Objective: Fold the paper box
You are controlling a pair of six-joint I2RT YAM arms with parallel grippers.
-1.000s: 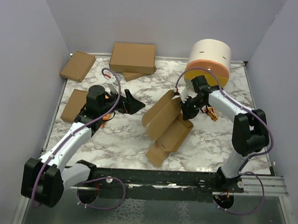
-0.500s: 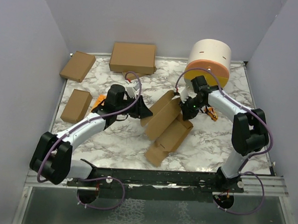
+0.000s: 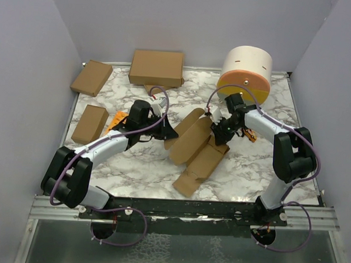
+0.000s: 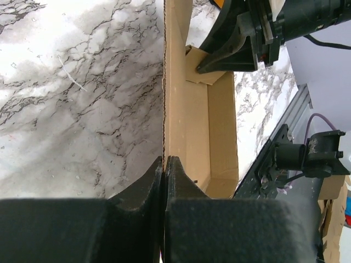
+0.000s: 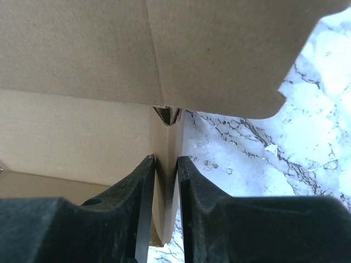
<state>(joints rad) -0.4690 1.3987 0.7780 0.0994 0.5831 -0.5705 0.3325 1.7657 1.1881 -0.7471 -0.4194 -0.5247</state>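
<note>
Pinching thin brown cardboard wall of paper box (image 3: pixel 193 145): left gripper (image 4: pixel 164 161); right gripper (image 5: pixel 166 163) clamps folded flap.

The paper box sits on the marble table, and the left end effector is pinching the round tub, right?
No. The left end effector is pinching the edge of the paper box, not the round tub; the left wrist view shows it. The rest is right.
</note>
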